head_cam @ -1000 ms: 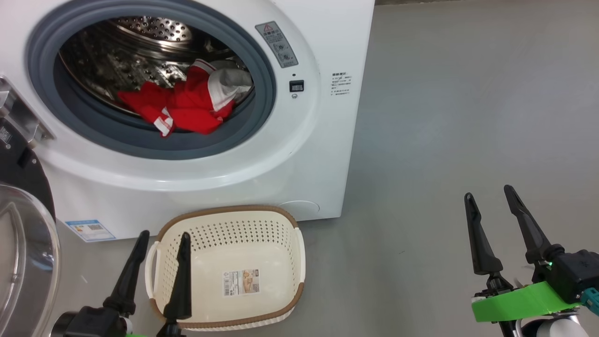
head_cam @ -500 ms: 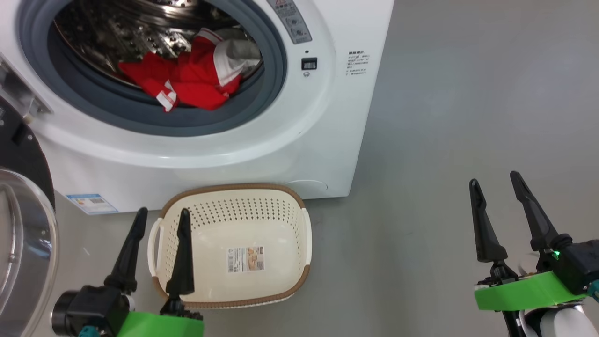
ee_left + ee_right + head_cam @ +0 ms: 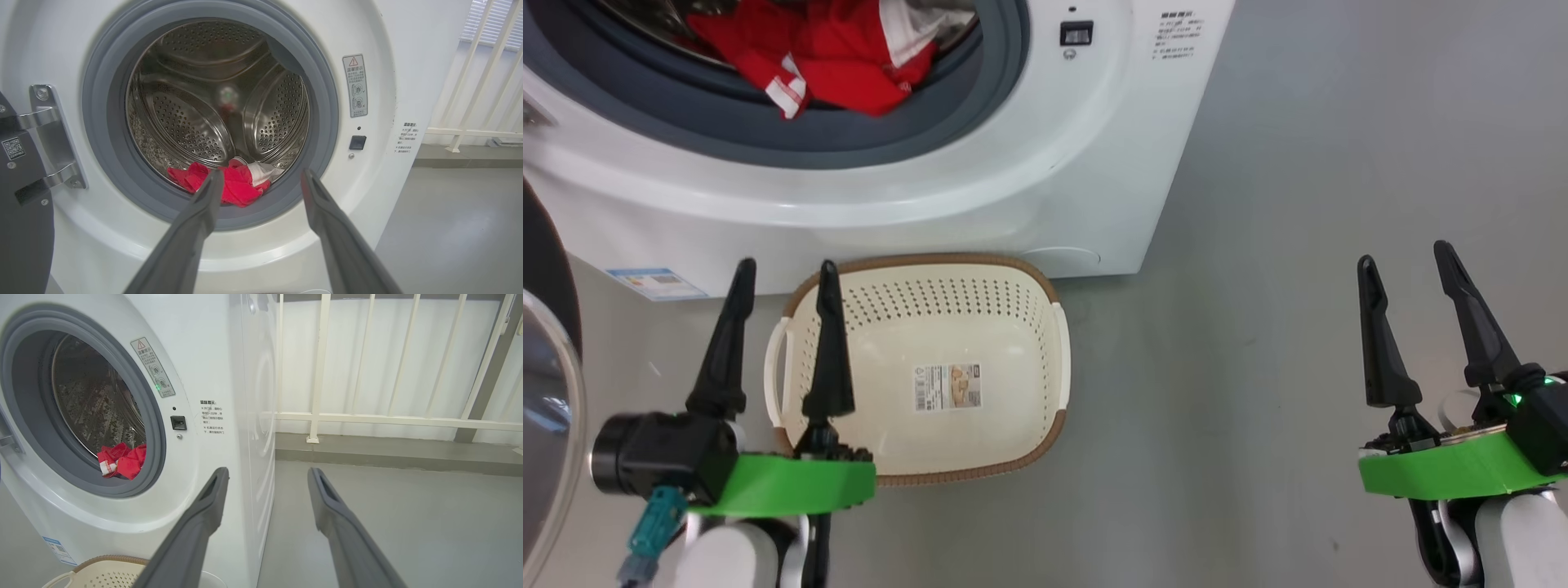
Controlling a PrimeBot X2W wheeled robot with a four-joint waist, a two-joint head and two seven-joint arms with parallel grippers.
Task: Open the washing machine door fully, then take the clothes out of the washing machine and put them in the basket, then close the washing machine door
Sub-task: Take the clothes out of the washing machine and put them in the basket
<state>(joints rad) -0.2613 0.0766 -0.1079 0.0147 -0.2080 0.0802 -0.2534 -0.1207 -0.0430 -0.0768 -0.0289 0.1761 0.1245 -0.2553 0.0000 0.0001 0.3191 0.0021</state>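
Wide-spread right claw (image 3: 267, 470) near the washing machine (image 3: 212, 355), red clothes (image 3: 122, 459) inside, basket (image 3: 102, 571) below.

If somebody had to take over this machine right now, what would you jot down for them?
Grippers: left gripper open, empty, over the left side of the basket; right gripper open, empty, over the floor.
Things: washing machine door swung open at left; clothes inside the washing machine; basket in front, holding no clothes.
Done: door opened.
Left: clothes into basket, close door.
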